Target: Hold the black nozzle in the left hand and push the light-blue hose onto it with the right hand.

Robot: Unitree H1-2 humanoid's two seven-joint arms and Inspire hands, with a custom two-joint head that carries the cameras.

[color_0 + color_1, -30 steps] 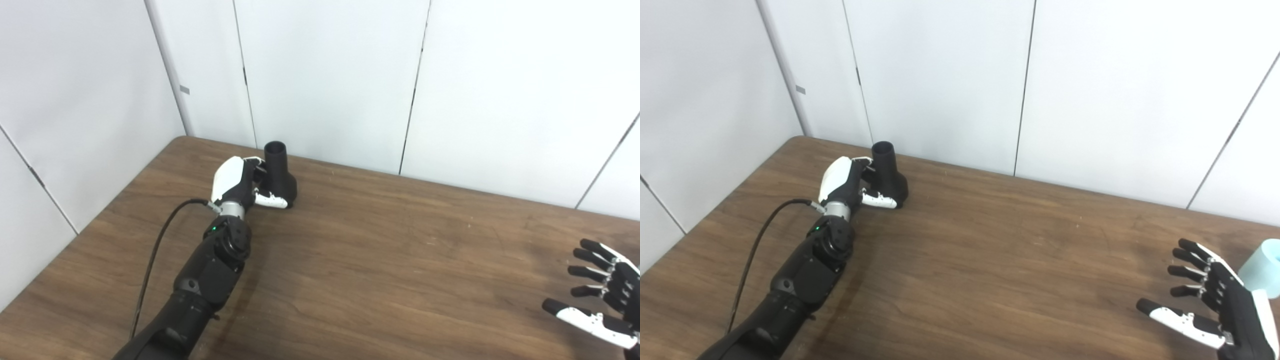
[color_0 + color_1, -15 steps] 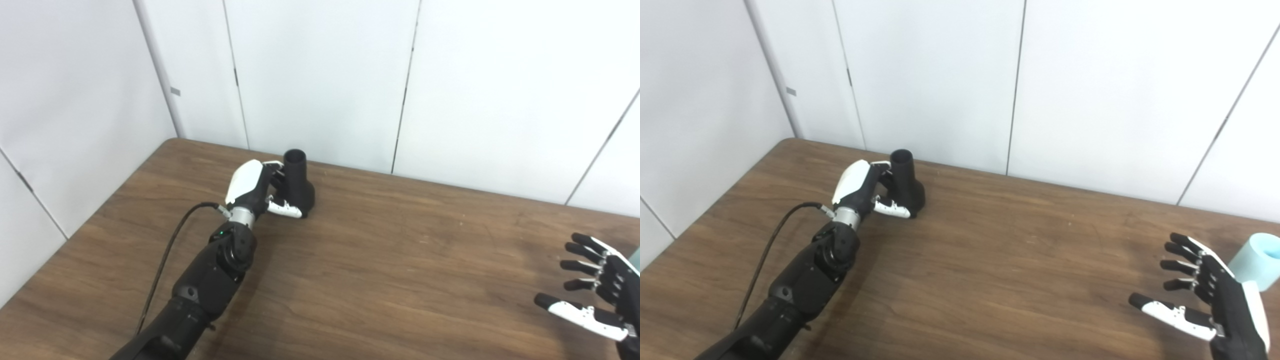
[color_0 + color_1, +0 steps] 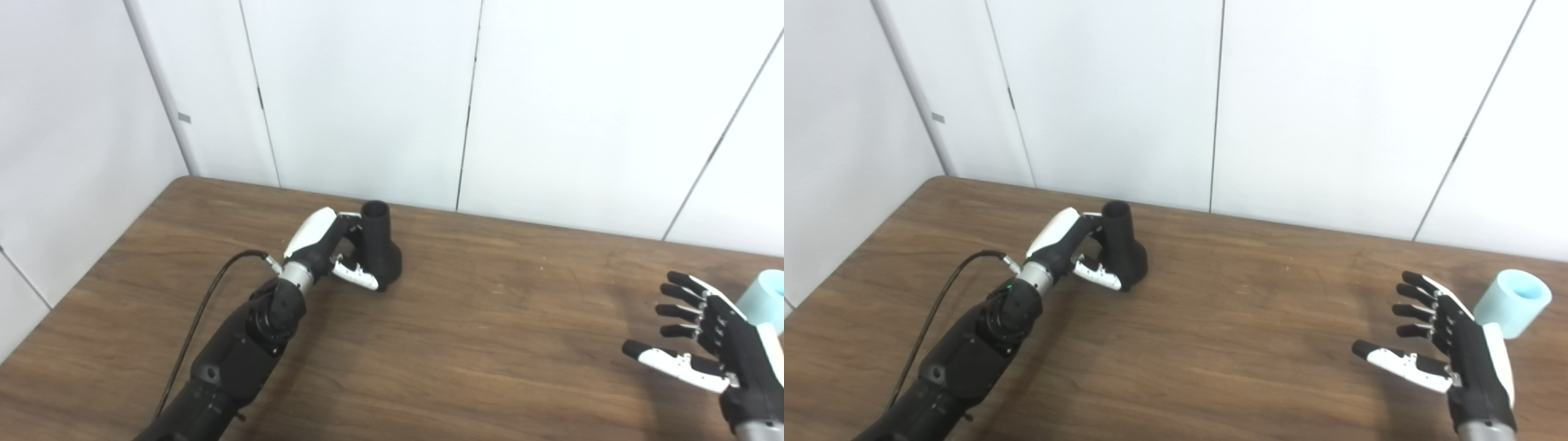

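Left hand (image 3: 1062, 248) fingers wrap the rigid black nozzle (image 3: 1123, 254) standing near the desk's far edge; right hand (image 3: 1454, 352), fingers apart, should grip the probably squashy light-blue hose (image 3: 1513, 301) mid-wall.

A brown wood-grain table (image 3: 478, 343) is seen filling the lower half of both views, its far edge set against the wall; its left rear corner is rounded; faint scuffs and small pale specks are seen on its top. White wall panels (image 3: 361, 98) are ranged behind it, divided by thin dark vertical seams; a pale corner post (image 3: 159, 92) is set at the left, and a small grey tab (image 3: 183, 117) is fixed to it.
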